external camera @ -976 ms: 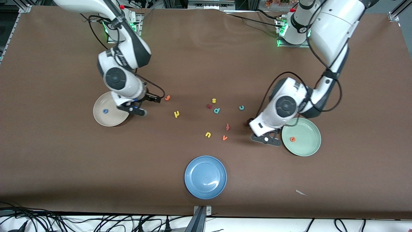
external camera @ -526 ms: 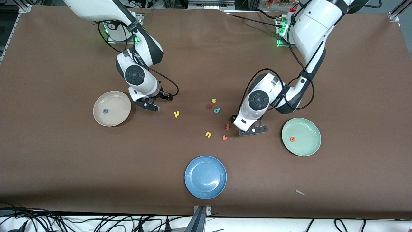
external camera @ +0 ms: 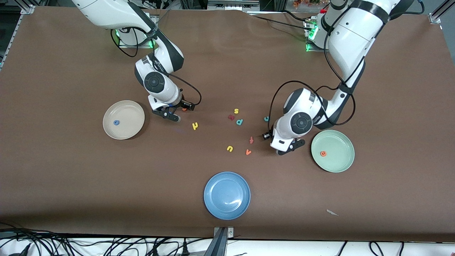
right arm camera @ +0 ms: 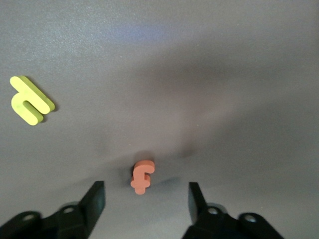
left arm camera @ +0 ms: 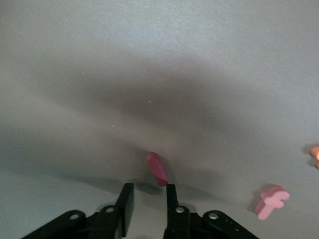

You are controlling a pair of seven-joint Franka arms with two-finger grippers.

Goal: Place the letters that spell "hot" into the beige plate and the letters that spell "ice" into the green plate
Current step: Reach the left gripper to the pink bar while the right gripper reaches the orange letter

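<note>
The beige plate (external camera: 129,117) holds the blue o (external camera: 116,122), and the orange e (external camera: 323,153) lies in the green plate (external camera: 339,144). My right gripper (right arm camera: 145,191) hangs open low over the orange t (right arm camera: 142,176), which lies just off its fingertips, with the yellow h (right arm camera: 30,99) beside it. My left gripper (left arm camera: 149,188) stands open by a narrow gap beside the green plate with nothing between its fingers. The dark red i (left arm camera: 157,169) lies at the tip of one finger and is hidden in the front view. The teal c (external camera: 266,118) lies close to the left arm's wrist.
Mid-table lie a yellow s (external camera: 236,111), a dark red letter (external camera: 231,117), a teal p (external camera: 239,122), a red-orange f (external camera: 251,139), a yellow u (external camera: 229,148) and an orange v (external camera: 248,152). The blue plate (external camera: 226,195) sits near the front edge.
The right gripper moved from the beige plate's edge to the orange t. The left gripper swung toward the middle and part of the way back toward the green plate, and its jaws narrowed.
</note>
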